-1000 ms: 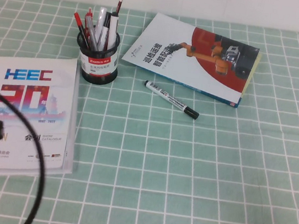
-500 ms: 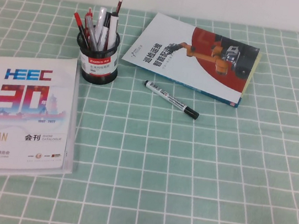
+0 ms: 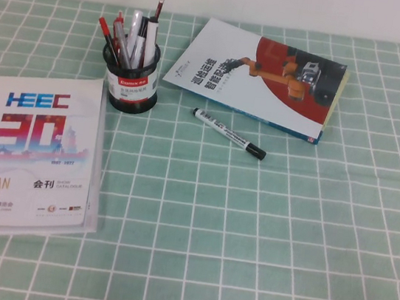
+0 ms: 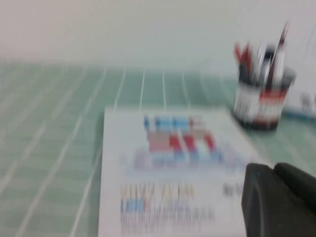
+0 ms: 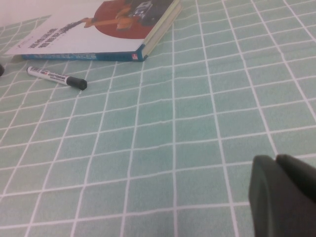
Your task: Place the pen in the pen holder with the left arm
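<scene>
**Pen stands in the holder, both arms off the table**

My left gripper (image 4: 279,197) sits near the HEEC catalogue (image 3: 32,149); I cannot tell its state. The red pen (image 3: 159,4) stands in the pen holder (image 3: 131,84), beside the marker (image 3: 229,133). My right gripper (image 5: 284,195), likewise unclear, hangs over bare cloth. A careless swing could topple the holder.

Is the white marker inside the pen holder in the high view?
No, the white marker lies flat on the tablecloth, apart from the pen holder.

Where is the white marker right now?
In the high view, the white marker lies on the green checked tablecloth, just right of the pen holder and in front of the robot book.
</scene>
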